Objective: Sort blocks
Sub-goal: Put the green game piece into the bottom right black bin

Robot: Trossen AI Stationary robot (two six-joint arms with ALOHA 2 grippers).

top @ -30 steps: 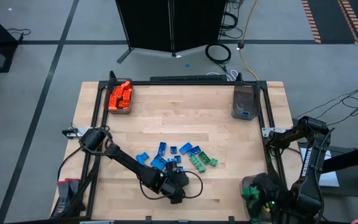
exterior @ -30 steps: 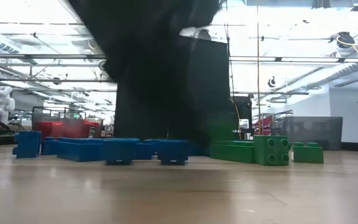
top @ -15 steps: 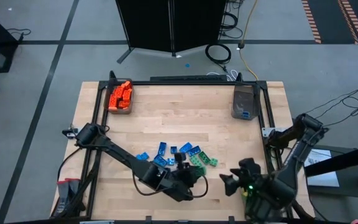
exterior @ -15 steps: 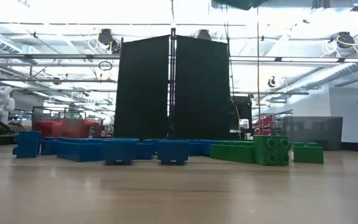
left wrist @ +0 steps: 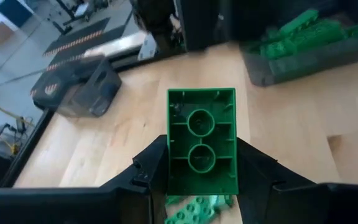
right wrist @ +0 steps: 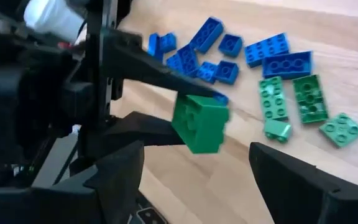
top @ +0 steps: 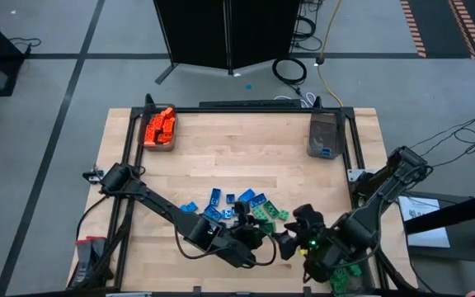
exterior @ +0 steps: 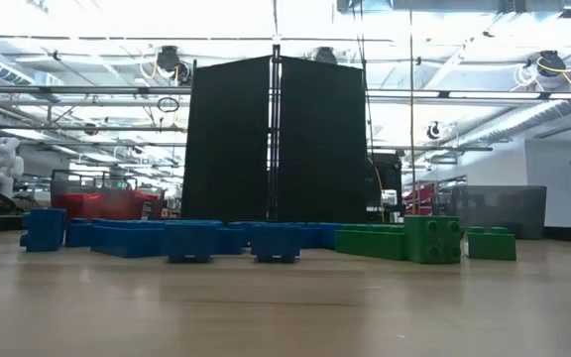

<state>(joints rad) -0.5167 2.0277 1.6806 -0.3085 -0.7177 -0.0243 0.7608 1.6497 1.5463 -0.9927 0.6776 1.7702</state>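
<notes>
Three translucent grey bins are sitting at the table's edges. Seen from above, the bin at 11 o'clock [top: 159, 130] is holding a heap of orange blocks [top: 161, 124]. The bin at 1 o'clock [top: 324, 136] is holding a few blue blocks [top: 326, 152] at its near end. The third bin [top: 349, 276], at 5 o'clock, is carrying green blocks [left wrist: 303, 31] and is partly hidden under the right arm.

Loose blue blocks [top: 217, 206] and loose green blocks [top: 269, 214] are lying in a cluster near 6 o'clock, blue toward 9 o'clock and green toward 3 o'clock. In the low view the same pieces are standing in a row, blue ones [exterior: 157, 238] beside green ones [exterior: 414, 239].

The left gripper [top: 250, 235] is hovering at 6 o'clock just beside the cluster, its fingers [left wrist: 260, 171] pinching a green block [left wrist: 202, 142] clear of the wood, hollow underside facing its wrist camera. The right gripper [top: 291, 239] is hanging just beside it toward 3 o'clock, fingers [right wrist: 114, 168] spread apart and pointing at that held brick [right wrist: 199, 121] without touching it.

The table [top: 237, 157] is lying bare through its middle and far half between the two far bins, giving open room; the black frame [top: 246, 108] is running along the far and side edges.
</notes>
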